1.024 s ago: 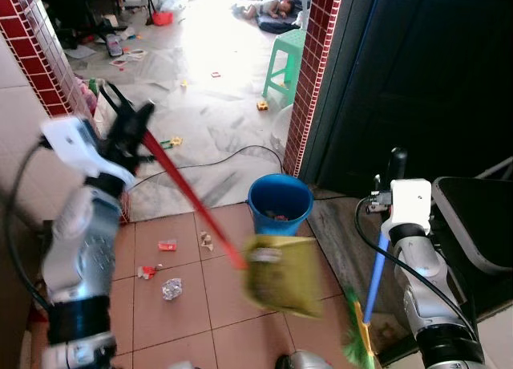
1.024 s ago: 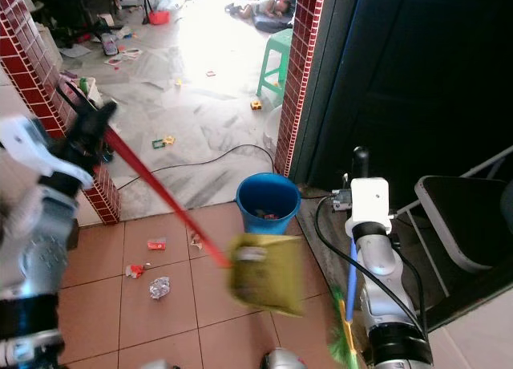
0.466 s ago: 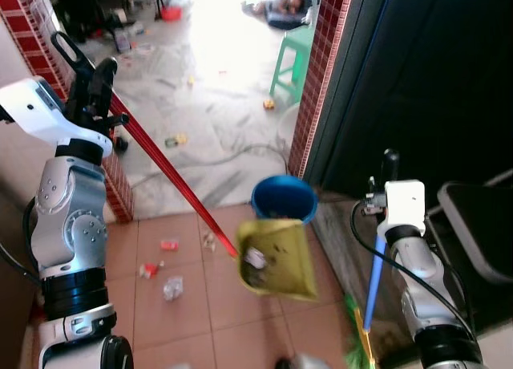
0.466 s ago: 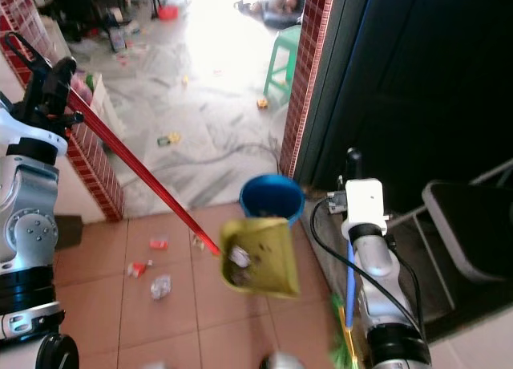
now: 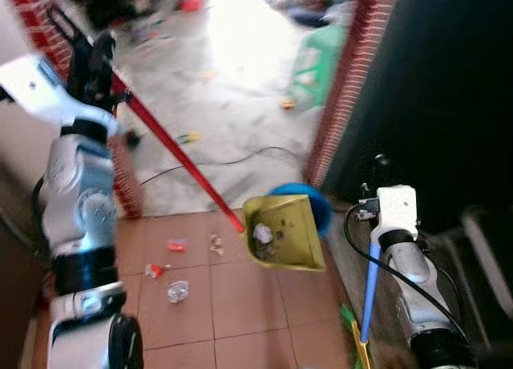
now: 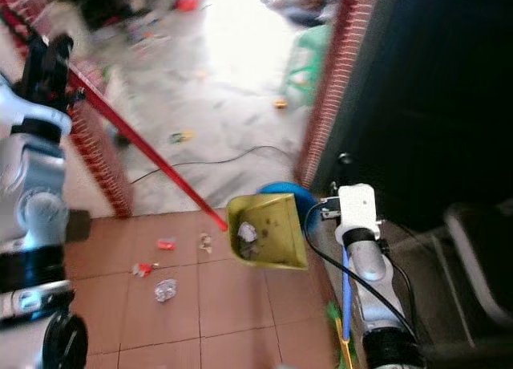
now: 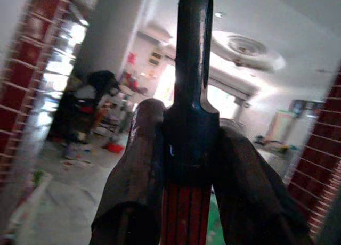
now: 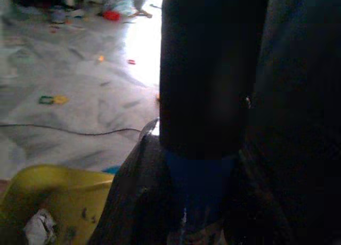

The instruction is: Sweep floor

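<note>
Dustpan raised beside the bin, not yet tipped

The left hand (image 5: 94, 54) is clamped on the red handle (image 5: 176, 162), holding the loaded dustpan (image 5: 282, 233) just in front of the blue bin (image 5: 314, 207). The right hand (image 5: 377, 167) is closed around the broom (image 5: 368, 285), on the bin's other side. Tilting the pan short of the bin could spill its scraps back onto the floor (image 5: 240, 297), where litter (image 5: 178, 291) remains.

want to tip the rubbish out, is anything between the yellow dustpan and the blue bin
Nothing visible stands between them. The yellow dustpan, carried on its red handle by the left gripper, hangs right beside the blue bin, overlapping its near rim in both eye views. The crumpled rubbish sits in the pan.
</note>
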